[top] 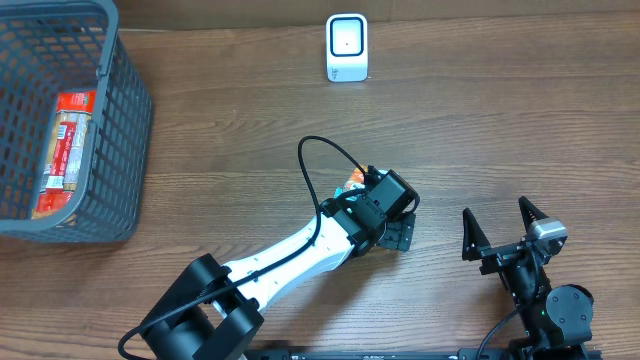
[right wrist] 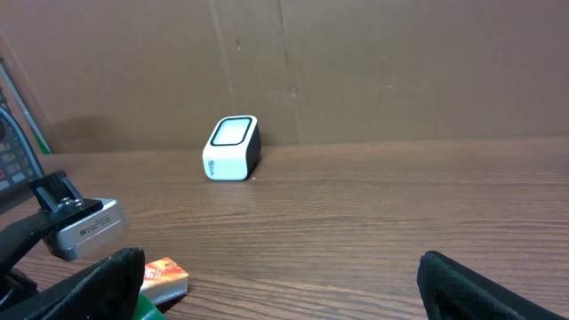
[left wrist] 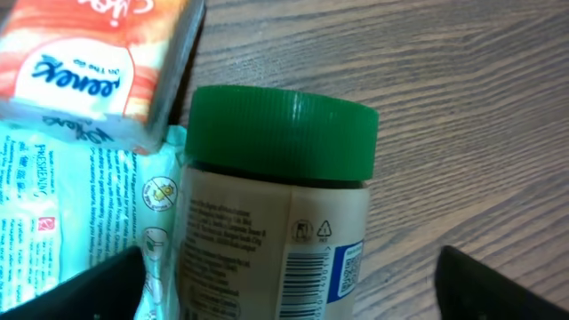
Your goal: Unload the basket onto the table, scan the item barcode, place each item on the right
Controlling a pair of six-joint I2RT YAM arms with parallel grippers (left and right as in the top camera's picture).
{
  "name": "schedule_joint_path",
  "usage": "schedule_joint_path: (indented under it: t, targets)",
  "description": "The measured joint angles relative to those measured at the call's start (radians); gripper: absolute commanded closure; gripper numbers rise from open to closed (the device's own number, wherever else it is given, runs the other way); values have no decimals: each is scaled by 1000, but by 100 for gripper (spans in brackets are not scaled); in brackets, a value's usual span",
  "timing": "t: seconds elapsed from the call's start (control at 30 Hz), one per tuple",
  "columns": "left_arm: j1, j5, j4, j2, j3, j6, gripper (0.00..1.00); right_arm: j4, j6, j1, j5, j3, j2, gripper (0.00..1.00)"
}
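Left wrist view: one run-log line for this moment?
left gripper: open around green-lidded jar | right gripper: open, empty | scanner: nothing presented

- wooden table point(top: 500, 120);
- grey mesh basket point(top: 125, 150) at its far left corner;
- white scanner point(top: 346, 47) near the far edge;
- green-lidded jar point(left wrist: 276, 204) on its side, against a pale green packet point(left wrist: 62, 204);
- tissue pack point(left wrist: 98, 62) just beside both

Basket point(top: 128, 130) at the table's point(top: 500, 100) far left corner; one packet point(top: 65, 150) inside it. Scanner point(top: 347, 47) at the far edge, centre. Mid-table, under the left tool point(top: 385, 215): jar point(left wrist: 276, 204) between the spread fingers, clear of both. Tissue pack point(left wrist: 98, 62) just left of the jar's lid, overlapping a flat packet point(left wrist: 71, 204) beside the jar. Right tool point(top: 496, 212) near the front right, well apart from all items.
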Motion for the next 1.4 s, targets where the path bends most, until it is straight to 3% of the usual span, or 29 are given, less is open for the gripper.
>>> schedule_joint_path:
  t: [0.3, 0.5, 0.63, 0.73, 0.93, 1.2, 1.4]
  targets:
    - [0, 27, -72, 0, 85, 30, 0, 0, 0, 0, 0, 0, 0, 0]
    - [33, 0, -282, 0, 371, 138, 0, 0, 0, 0, 0, 0, 0, 0]
    - [124, -44, -442, 0, 610, 216, 0, 0, 0, 0, 0, 0, 0, 0]
    - [253, -89, -546, 0, 789, 248, 0, -1, 0, 0, 0, 0, 0, 0]
    - [618, -132, -605, -1, 996, 270, 0, -1, 0, 0, 0, 0, 0, 0]
    - [1109, -151, -613, -1, 1018, 272, 0, 0, 0, 0, 0, 0, 0, 0]
    - [1354, -157, -613, -1, 1018, 295, 0, 0, -1, 0, 0, 0, 0, 0]
